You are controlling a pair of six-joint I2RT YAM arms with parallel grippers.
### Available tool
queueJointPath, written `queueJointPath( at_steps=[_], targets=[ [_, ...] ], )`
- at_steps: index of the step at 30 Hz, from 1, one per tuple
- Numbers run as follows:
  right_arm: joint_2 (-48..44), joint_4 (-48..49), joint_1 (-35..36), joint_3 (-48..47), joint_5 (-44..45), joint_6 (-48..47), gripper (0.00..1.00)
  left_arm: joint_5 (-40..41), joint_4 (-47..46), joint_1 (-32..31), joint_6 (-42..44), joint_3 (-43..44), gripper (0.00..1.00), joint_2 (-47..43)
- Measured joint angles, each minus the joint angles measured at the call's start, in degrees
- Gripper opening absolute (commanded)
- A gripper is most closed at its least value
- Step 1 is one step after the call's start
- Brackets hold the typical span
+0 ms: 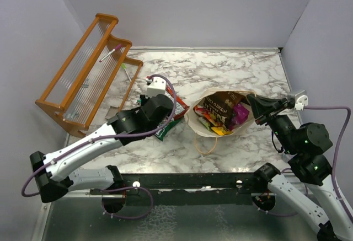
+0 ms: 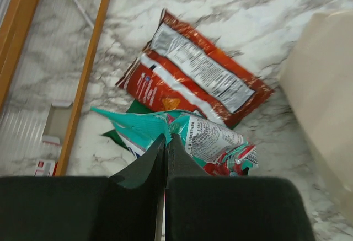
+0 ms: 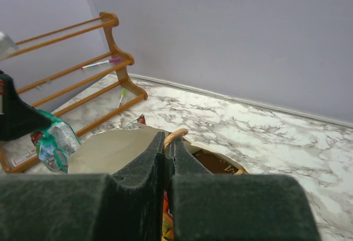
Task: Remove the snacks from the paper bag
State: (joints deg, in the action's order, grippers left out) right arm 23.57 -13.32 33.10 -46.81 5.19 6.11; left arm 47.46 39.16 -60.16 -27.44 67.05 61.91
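Observation:
The paper bag stands open at mid-table with several snacks in it: brown, magenta, yellow and red-orange packets. My right gripper is shut on the bag's cord handle at its right rim; the bag wall and a brown packet show below. My left gripper is shut on a teal-green packet, left of the bag and raised over the table. A red-orange packet lies flat beyond it. The bag's side is at the right of that view.
An orange wooden rack leans at the far left with a pink-tipped pen on it; its rail and a green pen show in the left wrist view. Purple walls bound the marble table.

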Motion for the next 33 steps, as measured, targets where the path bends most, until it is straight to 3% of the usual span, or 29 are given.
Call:
queueJointPath(
  at_steps=[7,12,14,15,17,19,24,30,33],
  targets=[
    [0.7,-0.7,0.0,-0.3,-3.4,-3.4,0.02,-9.9,-0.8,16.2,-1.9,-5.3,0.0,3.7],
    [2.2,-2.8,0.0,-2.4,-4.8,-3.9,0.02,-16.4,-4.3,21.4,0.3,-4.9,0.0,9.7],
    [3.1,-4.0,0.0,-4.1,-5.2,-3.5,0.02,-18.3,-5.0,22.6,1.0,-4.1,0.29,12.9],
    [3.5,-4.3,0.0,-4.8,-5.4,-3.3,0.02,-18.3,-5.0,22.6,1.0,-4.1,0.5,12.9],
    [3.8,-4.5,0.0,-5.3,-7.5,-3.1,0.02,-19.0,-6.8,24.2,1.8,-3.1,0.68,18.3],
    [3.8,-4.6,0.0,-5.2,-12.1,-3.5,0.02,-20.2,-7.6,24.8,1.9,-3.2,0.79,19.6],
    [5.1,-4.5,0.0,-5.1,-28.0,-4.8,0.02,-24.5,-10.1,24.8,1.5,-5.2,0.9,15.7],
    [11.8,-4.2,0.0,-5.1,-46.8,-5.2,0.02,-34.7,-13.3,24.9,-0.4,-10.0,0.95,-1.8],
    [14.2,-4.2,0.0,-5.1,-51.8,-5.1,0.02,-40.6,-15.1,24.8,-1.5,-11.3,0.95,-8.6]
  ],
)
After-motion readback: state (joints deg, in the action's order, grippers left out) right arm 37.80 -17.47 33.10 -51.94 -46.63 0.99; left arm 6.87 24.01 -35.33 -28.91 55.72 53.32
